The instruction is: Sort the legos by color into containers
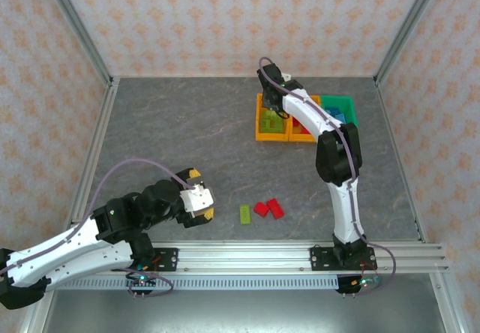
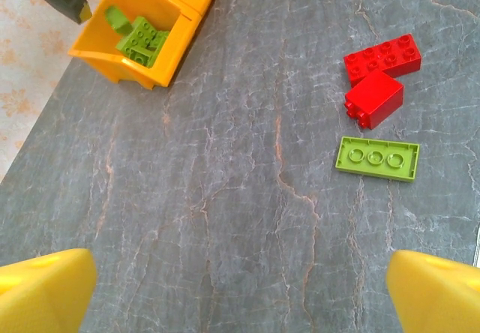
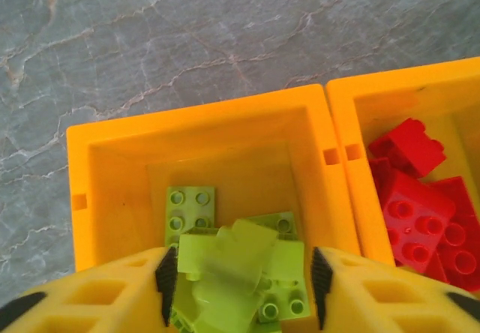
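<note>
1. The right pincer (image 3: 240, 273) hangs over an orange bin (image 3: 195, 134) with its jaws partly apart. A blurred lime brick (image 3: 236, 262) is between them, seemingly loose.
2. Other lime bricks (image 3: 189, 209) lie in that bin, and red bricks (image 3: 420, 217) fill the neighbouring orange bin (image 3: 405, 97).
3. The left pincer (image 2: 240, 292) gapes wide and empty above the worktop (image 2: 225, 198).
4. Two loose red bricks (image 2: 382, 55) and a lime plate (image 2: 377, 157) lie close together on the worktop.

Right gripper (image 3: 244, 284) over an orange bin (image 3: 112, 168), jaws apart, a blurred lime brick (image 3: 240, 262) between them above the lime pile (image 3: 189, 209); red bricks (image 3: 420, 213) in the neighbouring bin (image 3: 390, 93), right of the claw.
</note>
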Controlling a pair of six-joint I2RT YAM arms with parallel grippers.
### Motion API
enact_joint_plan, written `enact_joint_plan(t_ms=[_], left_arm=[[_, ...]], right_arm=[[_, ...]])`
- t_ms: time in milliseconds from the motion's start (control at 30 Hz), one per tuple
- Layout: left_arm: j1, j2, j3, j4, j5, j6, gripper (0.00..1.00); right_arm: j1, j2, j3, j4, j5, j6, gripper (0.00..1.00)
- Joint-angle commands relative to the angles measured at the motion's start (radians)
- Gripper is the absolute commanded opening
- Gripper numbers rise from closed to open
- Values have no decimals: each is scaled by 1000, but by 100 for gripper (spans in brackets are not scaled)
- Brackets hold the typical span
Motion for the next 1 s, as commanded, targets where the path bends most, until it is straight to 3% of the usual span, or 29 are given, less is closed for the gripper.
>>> enact_joint_plan(t_ms=[0,100,267,600,767,967], left_arm=[[9,-4,-7,17,-25,10,100],[9,-5,-7,18,-17,8,100],[10,-6,-6,13,-14,8,100],[11,-5,-8,22,18,7,100],[13,-4,-9,24,25,6,100],[12,-1,-8,20,23,7,100]], right_arm=[[9,-46,94,-143,-48,-44,58],[11,-159,-14,-151,-93,-30,60],[62,-480,-382,-41,-190,-8,62],[337,-1001,-956,-83,-153,103,63],[481,-1081,-1119,-130,-219,177,61],[580,-947,-1190,-99,-212,218,60]])
